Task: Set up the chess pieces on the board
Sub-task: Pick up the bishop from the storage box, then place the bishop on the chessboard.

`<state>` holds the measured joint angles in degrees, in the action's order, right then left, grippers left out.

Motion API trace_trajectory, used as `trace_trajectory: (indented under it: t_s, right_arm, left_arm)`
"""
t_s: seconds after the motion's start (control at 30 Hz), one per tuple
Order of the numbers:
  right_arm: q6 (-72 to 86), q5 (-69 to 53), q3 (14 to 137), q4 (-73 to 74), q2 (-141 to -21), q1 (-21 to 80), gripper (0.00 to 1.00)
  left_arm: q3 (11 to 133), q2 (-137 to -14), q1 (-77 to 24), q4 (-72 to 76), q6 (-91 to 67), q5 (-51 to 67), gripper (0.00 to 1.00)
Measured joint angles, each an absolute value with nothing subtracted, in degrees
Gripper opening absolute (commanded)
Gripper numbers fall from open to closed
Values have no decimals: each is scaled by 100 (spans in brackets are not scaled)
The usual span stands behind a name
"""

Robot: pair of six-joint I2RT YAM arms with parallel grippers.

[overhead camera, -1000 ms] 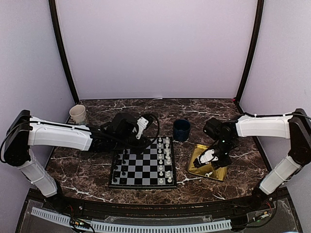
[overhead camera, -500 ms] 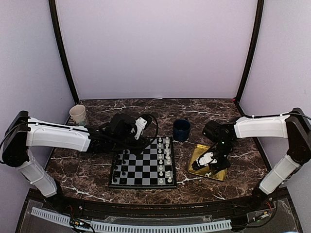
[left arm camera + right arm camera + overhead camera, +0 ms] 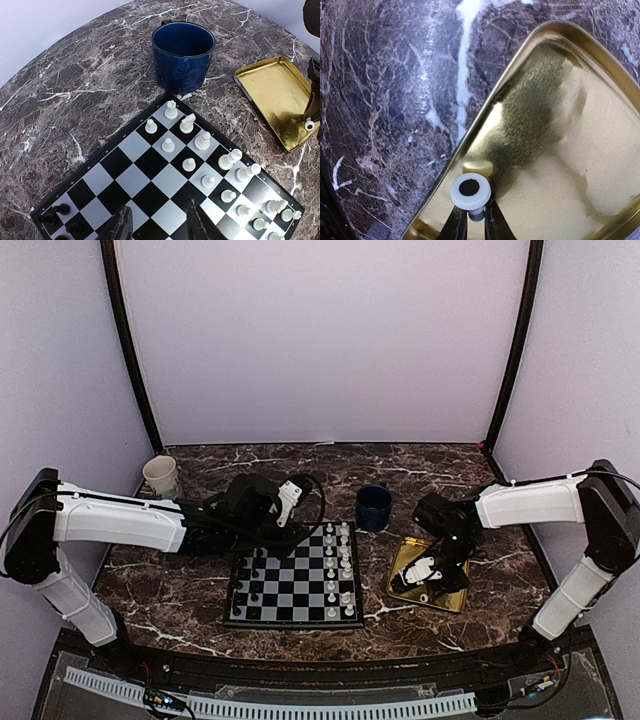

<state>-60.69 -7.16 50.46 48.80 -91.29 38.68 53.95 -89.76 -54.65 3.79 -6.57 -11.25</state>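
Your right gripper (image 3: pixel 472 220) is pinched on one white piece (image 3: pixel 470 191), its round base facing the wrist camera, low by the front edge of the gold tray (image 3: pixel 560 140). The tray lies just right of the board (image 3: pixel 134 146). Your left gripper (image 3: pixel 159 215) hangs partly spread and empty over the board's far side, and the other white pieces (image 3: pixel 202 141) stand along its two right columns.
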Motion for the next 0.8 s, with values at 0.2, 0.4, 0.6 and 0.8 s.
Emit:
trace_trajectory:
  t_s: [0.2,0.4,0.6,0.8]
  right_arm:
    - [-6012,-228,5262,5240,-9008,3997,13]
    - [-5835,587,6191,5852,-8971,4543,12]
    - [-5610,1522,7441,6287,-9620,5242,12]
    - [-5384,2486,8779,6554,-10691,5798,12]
  left_arm:
    - [5395,-8956,-5465,379,-607,-1151,39]
    - [5395,-8840,-5465,370,-534,-1273,39]
    - [5369,-8554,-5419,113,-631,-1909,39]
    - [4866,-7620,-5028,-106,-921,-2250,40]
